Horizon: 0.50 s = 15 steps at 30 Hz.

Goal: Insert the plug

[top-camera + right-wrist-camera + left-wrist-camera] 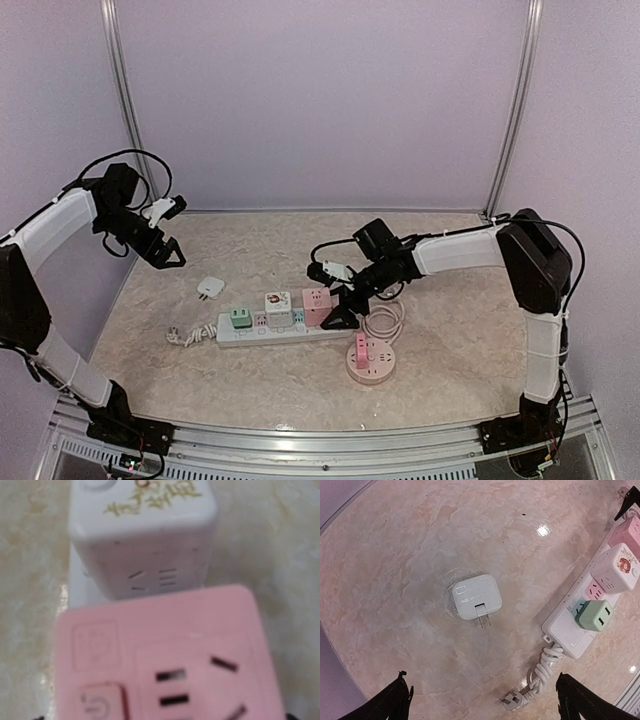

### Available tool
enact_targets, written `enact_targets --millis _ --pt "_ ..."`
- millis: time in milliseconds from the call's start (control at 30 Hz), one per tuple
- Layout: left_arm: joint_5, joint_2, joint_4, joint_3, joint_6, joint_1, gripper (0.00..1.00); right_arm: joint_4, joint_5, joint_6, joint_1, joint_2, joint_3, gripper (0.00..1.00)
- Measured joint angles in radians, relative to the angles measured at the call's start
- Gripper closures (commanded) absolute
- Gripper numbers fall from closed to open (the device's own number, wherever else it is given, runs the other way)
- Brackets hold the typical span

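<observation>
Two pairs of jaws are showing from above, and the left gripper (172, 235) is hanging much nearer to the loose white plug (209, 288). The plug is lying on the worktop (460, 390) just below and ahead of those jaws, not touching them. The left jaws are standing spread wide with nothing between them. The right gripper (340, 312) is sitting well beyond the plug, down against the pink cube (317, 300) on the power strip (285, 332). Its jaws are standing open, not clamping that cube. By my judgement the pickup is falling to the left arm.

Looking from the left wrist, the plug (476, 597) is lying straight ahead of the open jaws, roughly centred between the two fingertips (395, 702) and well clear of both. It is looking like a squat white block with rounded corners, a little wider than it is deep. Its two metal prongs are pointing back toward the jaws. The strip (570, 630) is running off on the right-finger side, carrying a green cube (594, 615).

Looking from the right wrist, the pink cube (160, 660) is filling the space directly before the jaws, and a white cube (145, 535) is standing just beyond it. The fingers are barely showing, standing wide open, and the plug is not appearing here
</observation>
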Motion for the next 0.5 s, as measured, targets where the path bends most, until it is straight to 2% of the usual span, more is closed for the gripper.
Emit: enact_targets --millis 200,300,500 --pt "-0.079 0.147 -0.003 0.073 0.015 -0.020 0.01 -0.024 0.030 0.059 0.002 -0.128 -0.003 0.00" --pt "-0.129 0.251 0.036 0.135 -0.049 -0.071 0.01 -0.014 0.066 0.118 0.002 -0.225 -0.008 0.00" --pt "-0.207 0.341 0.121 0.133 -0.185 -0.214 0.01 0.058 0.215 0.283 0.002 -0.386 -0.087 0.00"
